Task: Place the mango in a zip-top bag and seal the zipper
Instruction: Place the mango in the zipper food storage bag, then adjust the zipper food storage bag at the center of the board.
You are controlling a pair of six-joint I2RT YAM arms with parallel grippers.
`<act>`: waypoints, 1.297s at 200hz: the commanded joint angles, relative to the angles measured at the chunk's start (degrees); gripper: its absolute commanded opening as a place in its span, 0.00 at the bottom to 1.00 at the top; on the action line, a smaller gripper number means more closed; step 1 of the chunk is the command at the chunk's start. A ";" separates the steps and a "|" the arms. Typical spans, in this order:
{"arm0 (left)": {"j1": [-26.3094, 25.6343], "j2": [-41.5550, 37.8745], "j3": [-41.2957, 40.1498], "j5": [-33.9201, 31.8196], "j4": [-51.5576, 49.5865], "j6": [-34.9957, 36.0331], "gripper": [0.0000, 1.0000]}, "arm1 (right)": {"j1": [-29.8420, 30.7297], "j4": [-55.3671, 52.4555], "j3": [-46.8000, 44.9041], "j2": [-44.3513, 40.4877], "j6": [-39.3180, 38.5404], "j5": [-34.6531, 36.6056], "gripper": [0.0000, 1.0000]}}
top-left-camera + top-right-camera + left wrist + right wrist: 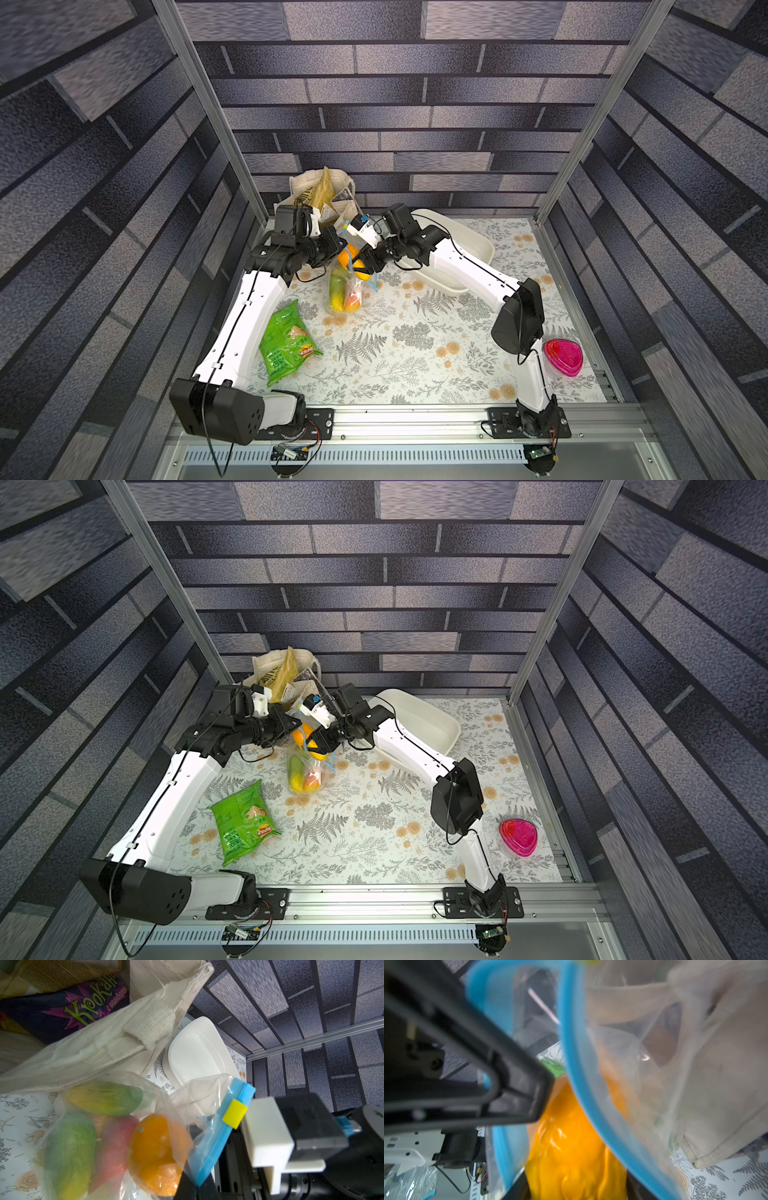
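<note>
The orange mango (347,255) (302,734) sits in the open mouth of the clear zip-top bag (349,297) (307,775), which hangs down to the table with green and red fruit inside. My right gripper (362,266) (575,1188) is opening around the mango (571,1147), a finger on each side. My left gripper (331,249) (197,1188) is shut on a corner of the bag's mouth. The blue zipper (220,1132) (566,1032) stands parted around the mango (155,1153). Its yellow slider (234,1113) is at the strip's far end.
A beige tote (324,195) full of packets stands just behind the bag. A white tub (457,245) lies under the right arm. A green crisp packet (286,345) lies front left, and a pink lidded container (563,357) front right.
</note>
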 commanded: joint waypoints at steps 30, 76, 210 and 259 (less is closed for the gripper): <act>0.16 -2.62 -0.50 1.03 1.86 -0.60 0.00 | 0.07 5.73 -0.90 -0.52 12.31 6.57 0.88; 0.59 -3.10 -1.59 0.41 2.58 -1.59 0.00 | 0.00 8.65 -12.17 -13.91 9.96 12.57 0.95; 1.13 -3.32 -0.77 0.67 3.62 -3.48 0.00 | -0.61 13.46 -38.70 -26.68 4.17 11.42 0.95; 1.09 -3.25 -0.35 0.76 3.64 -3.57 0.00 | -0.61 10.68 -35.41 -21.09 2.59 7.32 0.63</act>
